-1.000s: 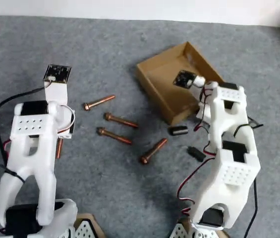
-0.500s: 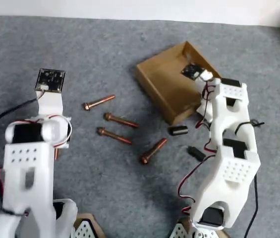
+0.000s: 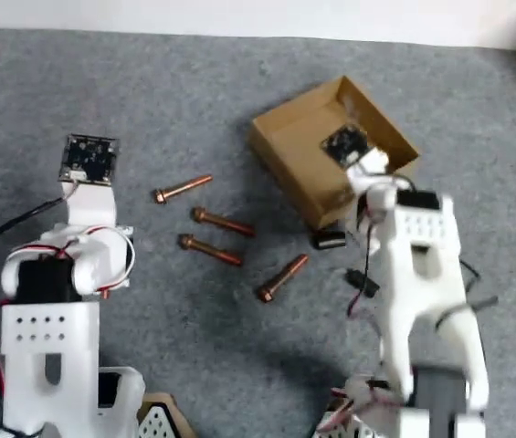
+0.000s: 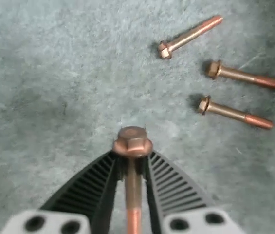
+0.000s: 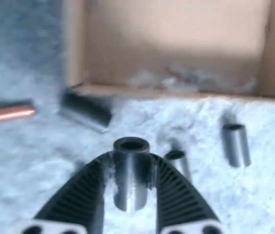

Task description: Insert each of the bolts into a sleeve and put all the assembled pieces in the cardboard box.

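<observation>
My left gripper [image 4: 132, 157] is shut on a copper bolt [image 4: 133, 183], whose hex head sticks out past the fingertips above the grey carpet. Three more bolts [image 4: 190, 36] [image 4: 243, 75] [image 4: 235, 112] lie beyond it; the high view shows these [image 3: 183, 189] [image 3: 224, 222] [image 3: 210, 250] and another one [image 3: 282, 278]. My right gripper [image 5: 131, 161] is shut on a black sleeve [image 5: 131, 178], held just in front of the cardboard box [image 5: 176, 48]. Loose sleeves [image 5: 86, 109] [image 5: 236, 144] [image 5: 178, 161] lie by the box wall. In the high view the box [image 3: 294, 146] lies at the back right.
The left arm [image 3: 57, 301] stands tall at the front left and the right arm [image 3: 422, 274] at the front right, covering part of the carpet. Two black sleeves [image 3: 329, 239] [image 3: 363, 283] lie between the box and the right arm. A white wall edges the far side.
Both arms have lifted up. The left wrist rose with its bolt. The right wrist stayed over the box's near corner, sleeve in its grip.
</observation>
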Controlling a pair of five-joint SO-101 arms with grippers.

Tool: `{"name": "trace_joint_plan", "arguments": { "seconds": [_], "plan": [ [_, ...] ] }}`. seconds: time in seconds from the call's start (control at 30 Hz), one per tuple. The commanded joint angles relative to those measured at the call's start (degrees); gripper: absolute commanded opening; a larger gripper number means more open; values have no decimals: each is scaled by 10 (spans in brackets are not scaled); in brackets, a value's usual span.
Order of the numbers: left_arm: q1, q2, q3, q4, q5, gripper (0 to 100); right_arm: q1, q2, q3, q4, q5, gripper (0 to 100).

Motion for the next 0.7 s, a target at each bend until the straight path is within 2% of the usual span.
{"name": "trace_joint_plan", "arguments": {
  "seconds": [0.0,0.27,0.5,0.67],
  "plan": [
    [32,-42,-4,4,5,7,-28,-159,84,-12,-35,5],
    [32,-132,56,-2,6,5,-79,-430,255,-51,-103,5],
    [41,-145,115,-98,7,5,-96,-553,319,-120,-164,5],
    [42,-145,116,-129,25,5,-131,-627,367,-167,-213,5]
  ]
}}
